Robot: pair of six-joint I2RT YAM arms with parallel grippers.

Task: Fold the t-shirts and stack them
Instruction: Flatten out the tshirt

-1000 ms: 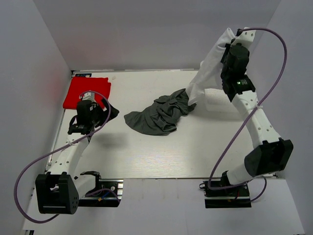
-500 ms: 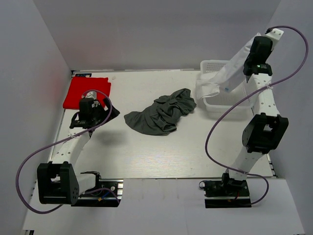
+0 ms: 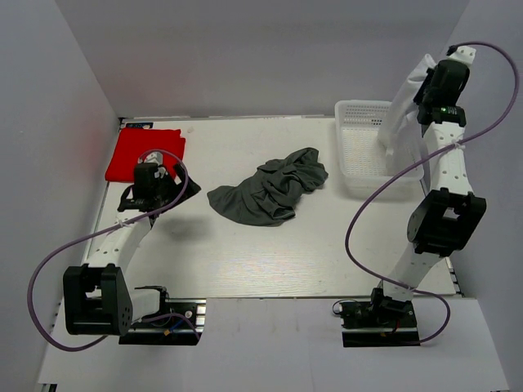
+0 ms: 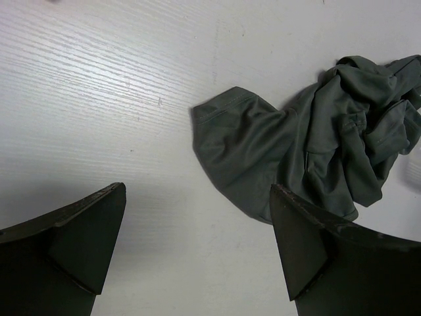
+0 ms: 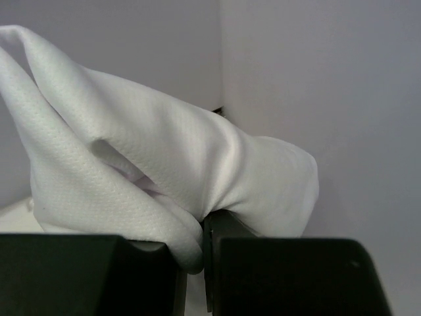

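**A:** Where is the white t-shirt (image 3: pixel 402 106)?

**B:** It's up at the far right, hanging from the jaws of the right arm (image 3: pixel 445 171); the wrist view shows them pinched narrow on a bunched fold of it (image 5: pixel 164 164), with cloth spilling over both sides.

**A:** Why is it held so high?

**B:** I'd say to let it hang clear of the white basket (image 3: pixel 359 163); its lower end drapes by the basket's right side, though I cannot tell whether it touches. Hanging free, it should be easier to carry to the desk (image 3: pixel 245 253) and spread.

**A:** And the left arm (image 3: pixel 122 237)?

**B:** Its jaws are spread wide and hold nothing; they hover low over the desk, just beside the red t-shirt (image 3: pixel 143 151), and its camera faces the dark grey t-shirt (image 4: pixel 316 151). That looks like a waiting pose, placed to take an edge.

**A:** What about the other two shirts?

**B:** The red one lies flat as a neat rectangle in the far left corner, probably the base of the stack; the grey one sits crumpled mid-desk (image 3: pixel 270 192), not yet folded, well apart from both.
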